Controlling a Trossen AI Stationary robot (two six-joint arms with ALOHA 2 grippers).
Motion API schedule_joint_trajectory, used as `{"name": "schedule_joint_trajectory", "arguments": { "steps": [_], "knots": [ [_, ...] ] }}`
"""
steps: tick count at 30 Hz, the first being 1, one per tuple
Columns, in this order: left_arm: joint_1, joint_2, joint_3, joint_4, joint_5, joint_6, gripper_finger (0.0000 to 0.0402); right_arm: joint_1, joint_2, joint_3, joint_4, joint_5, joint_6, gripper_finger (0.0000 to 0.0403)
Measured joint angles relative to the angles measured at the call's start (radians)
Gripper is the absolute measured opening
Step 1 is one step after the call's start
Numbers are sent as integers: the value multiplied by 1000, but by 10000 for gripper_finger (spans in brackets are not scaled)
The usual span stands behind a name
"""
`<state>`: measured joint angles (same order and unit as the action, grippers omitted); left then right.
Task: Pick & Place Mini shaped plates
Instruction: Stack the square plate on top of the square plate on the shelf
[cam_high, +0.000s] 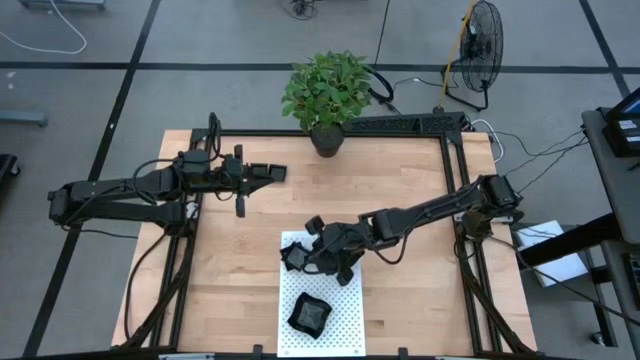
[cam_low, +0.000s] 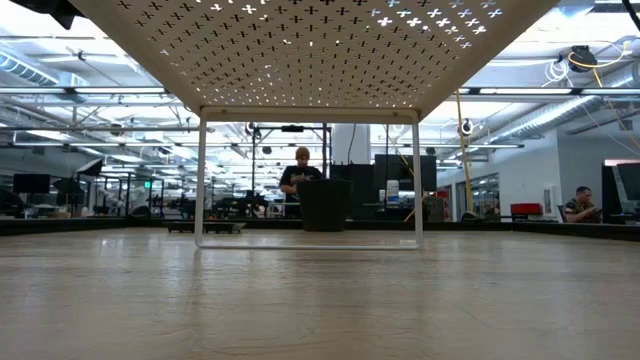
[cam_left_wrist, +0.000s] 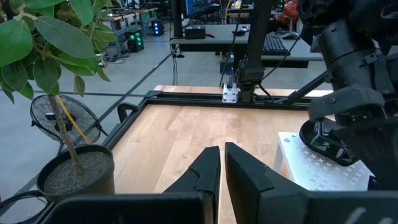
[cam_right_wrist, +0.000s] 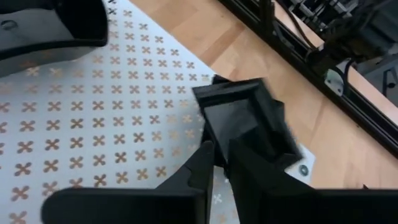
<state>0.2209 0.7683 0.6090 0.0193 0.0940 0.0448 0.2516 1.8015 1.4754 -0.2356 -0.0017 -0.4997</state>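
While the wooden table carries a potted plant at its far edge, the white perforated stand is at the near edge. Three black plates show: two resting on the stand, one square plate pinched by its rim in the right gripper. Waiting apart, the left gripper has its jaws almost closed and holds nothing.

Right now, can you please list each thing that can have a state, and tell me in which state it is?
Right hand: shut on the square plate, over the stand's far end.
Square plate: gripped by its rim, tilted, lifted above the stand.
Second plate: resting flat on the stand's near end, untouched.
Third plate: resting on the stand, under the square plate.
White stand: upright on the table.
Left hand: shut, empty, waiting above the table's far left.
Potted plant: upright at the far edge.
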Motion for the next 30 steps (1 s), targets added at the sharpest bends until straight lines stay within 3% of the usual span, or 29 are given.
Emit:
{"name": "schedule_joint_trajectory", "arguments": {
  "steps": [6,19,30],
  "knots": [
    [0,0,0,0,0,0,31,1,0,0,0,0,-14,4],
    [0,0,0,0,0,0,31,33,0,0,62,9,-17,0],
    [0,0,0,0,0,0,31,67,0,0,159,163,53,0]
  ]
}}
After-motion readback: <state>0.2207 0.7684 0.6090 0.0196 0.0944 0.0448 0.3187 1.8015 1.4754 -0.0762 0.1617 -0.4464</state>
